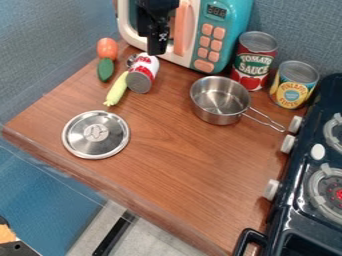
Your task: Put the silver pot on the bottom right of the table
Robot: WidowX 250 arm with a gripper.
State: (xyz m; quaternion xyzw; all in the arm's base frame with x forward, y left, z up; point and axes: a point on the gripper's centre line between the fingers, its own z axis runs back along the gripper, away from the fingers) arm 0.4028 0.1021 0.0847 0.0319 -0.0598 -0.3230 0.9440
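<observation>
"Where is the silver pot (218, 99) seen?"
"On the table (175, 162), between four and five o'clock from the gripper (157, 50), apart from it."
"And the gripper's opening?"
"Whether wide or narrow cannot be told."

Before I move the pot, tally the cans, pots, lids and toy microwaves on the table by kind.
Cans: 3 (red upright can, yellow upright can, tipped red-and-white can)
Pots: 1 (silver pot)
Lids: 1 (round metal lid)
Toy microwaves: 1 (teal toy microwave)
Total: 6
</observation>
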